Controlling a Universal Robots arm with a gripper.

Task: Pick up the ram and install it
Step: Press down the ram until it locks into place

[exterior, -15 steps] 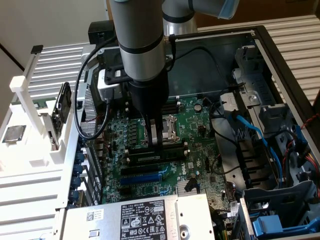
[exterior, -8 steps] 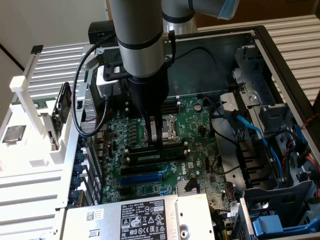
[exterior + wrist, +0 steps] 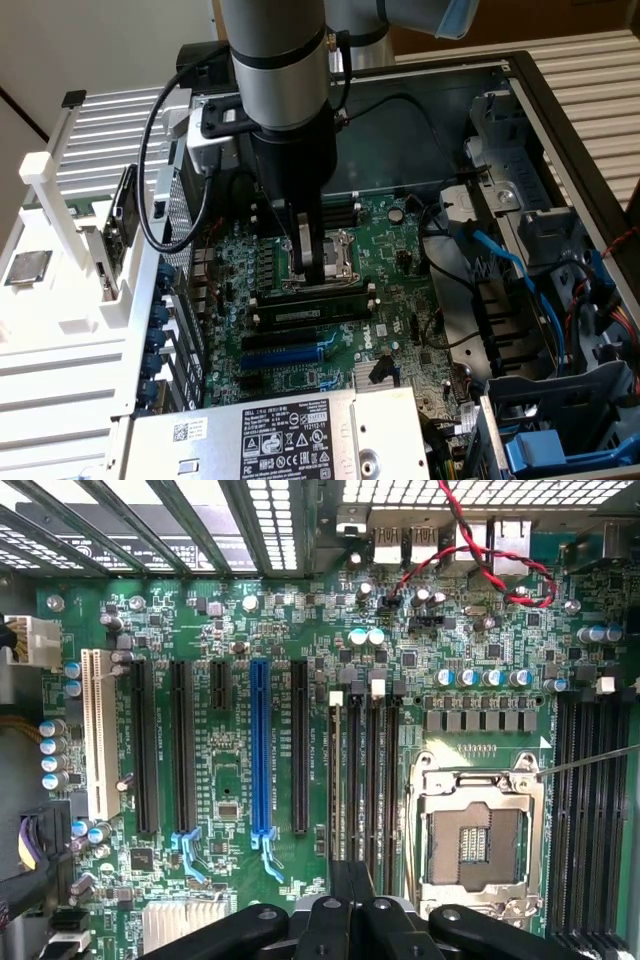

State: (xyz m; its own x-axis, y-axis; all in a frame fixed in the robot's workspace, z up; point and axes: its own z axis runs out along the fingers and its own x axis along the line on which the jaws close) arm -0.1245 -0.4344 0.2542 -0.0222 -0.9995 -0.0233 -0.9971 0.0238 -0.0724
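My pincer [image 3: 318, 262] hangs low over the motherboard [image 3: 400, 250] inside the open computer case [image 3: 560, 110], its fingers [image 3: 350, 920] drawn together with nothing between them. The ram [image 3: 312, 309] already lies lengthwise in a black memory slot just on the near side of the CPU socket [image 3: 478, 845], and I am just above it. In the wrist view, 1 of the 4 slots beside the socket holds the stick [image 3: 334, 780]. I judge the pick-up done and the stick placed; I cannot tell whether it is fully seated and its end clips latched.
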